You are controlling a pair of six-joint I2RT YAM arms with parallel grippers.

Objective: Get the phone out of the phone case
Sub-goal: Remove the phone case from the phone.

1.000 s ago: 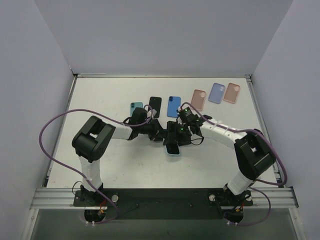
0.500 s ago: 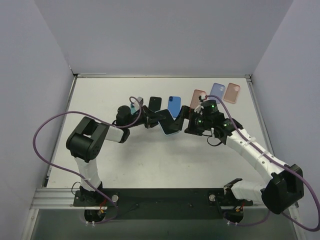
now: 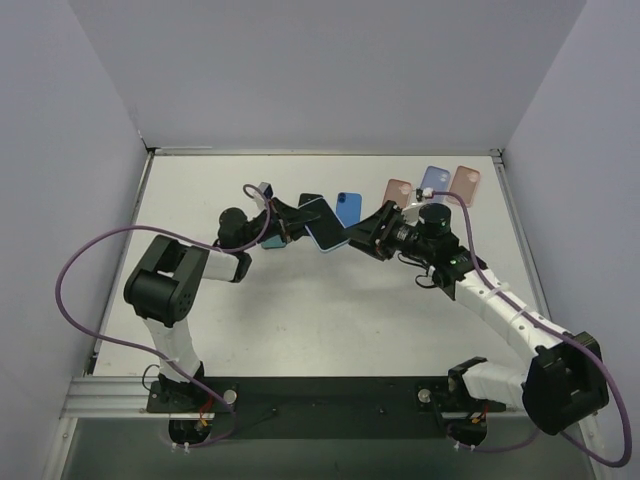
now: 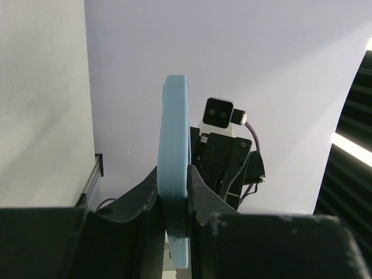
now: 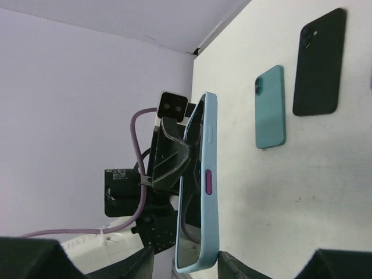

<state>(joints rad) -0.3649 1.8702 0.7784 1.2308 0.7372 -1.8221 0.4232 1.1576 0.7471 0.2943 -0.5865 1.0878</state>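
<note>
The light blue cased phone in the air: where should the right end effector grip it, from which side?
Probably the free end of the cased phone, across the flat front and back, coming in across its long side edge from opposite the left end effector, which clamps the other end. It is thin and edge-on to the right end effector; avoid the pink side button.
</note>
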